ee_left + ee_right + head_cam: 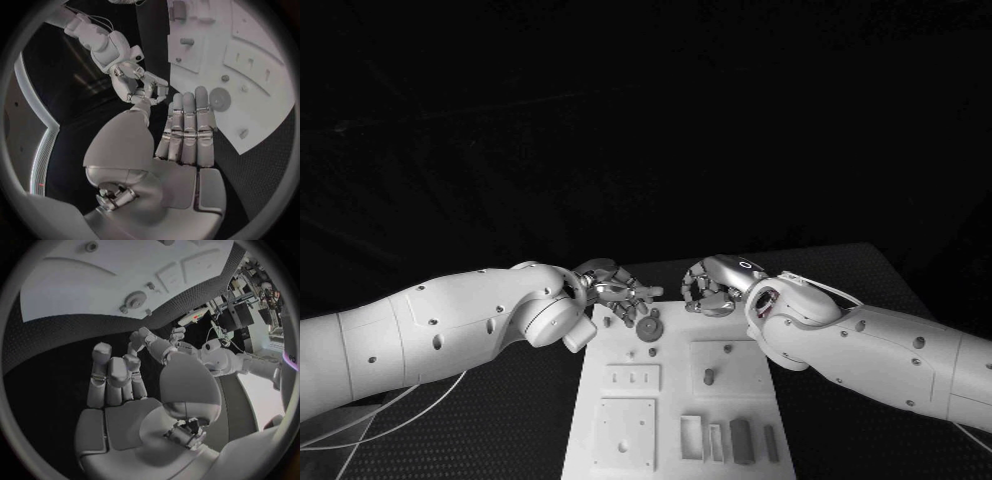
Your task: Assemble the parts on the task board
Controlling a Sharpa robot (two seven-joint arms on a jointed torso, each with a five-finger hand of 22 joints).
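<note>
White task board [625, 400] lies between both arms on black table [488, 430].

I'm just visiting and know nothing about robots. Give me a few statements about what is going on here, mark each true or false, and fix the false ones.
1. Both hands are at the far end of the task board. True.
2. A round disc-shaped part lies on the board near the left hand. True.
3. The right hand holds that disc. False: the disc lies on the board, apart from that hand.
4. The table is white. False: the table is black; the board is white.
5. The left hand's fingers are spread wide apart. False: they lie side by side.
</note>
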